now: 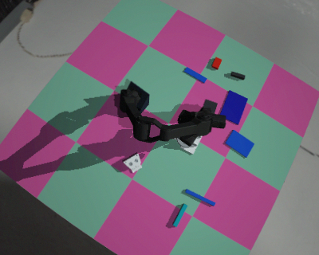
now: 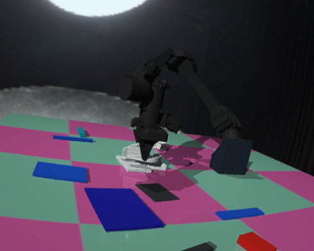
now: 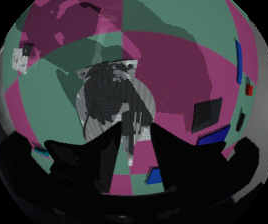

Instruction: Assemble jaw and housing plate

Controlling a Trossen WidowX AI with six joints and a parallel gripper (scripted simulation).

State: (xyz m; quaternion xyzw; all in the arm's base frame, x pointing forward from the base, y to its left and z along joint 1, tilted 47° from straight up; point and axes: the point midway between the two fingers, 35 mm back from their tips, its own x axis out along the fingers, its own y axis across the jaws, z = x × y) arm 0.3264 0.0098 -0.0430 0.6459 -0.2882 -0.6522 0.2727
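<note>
Notes from beside the bench (image 1: 161, 76) (image 2: 25, 196), pink and green checks, read left to right.

Left, near-to-middle: a broad blue block (image 1: 239, 143) (image 2: 60, 172), lying flat. Beyond it, far left, a thin blue bar (image 1: 199, 198) (image 2: 72, 139), with a short teal bar (image 1: 179, 215) (image 2: 81, 132) near its far side.

Nearer, left of centre: a dark blue slab (image 1: 234, 107) (image 2: 124, 209), flat. A dark grey flat piece (image 1: 210, 105) (image 2: 158, 192) (image 3: 206, 115) lies just beside it, toward the middle.

Centre: a low white base (image 1: 192, 148) (image 2: 136, 166) on the bench. The jaws (image 1: 190, 139) (image 2: 146, 158) (image 3: 136, 124) point down over it, partly closed on a white ribbed piece (image 2: 130, 151) (image 3: 145, 97). Which of the mechanism's parts that is, cannot tell; whether pins are seated or teeth meshed, hidden. Beyond, a small white plate (image 1: 132, 162) (image 3: 21, 60) lies apart; dark round spots in it.

Right of centre: black arm (image 1: 185, 131) (image 2: 202, 87), arched across to a dark box-shaped base (image 1: 144, 96) (image 2: 235, 157).

Near right: a flat blue strip (image 1: 195, 75) (image 2: 239, 213), a red block (image 1: 216, 63) (image 2: 257, 241) and a black piece (image 1: 238, 75) (image 2: 202, 247), all separate.
</note>
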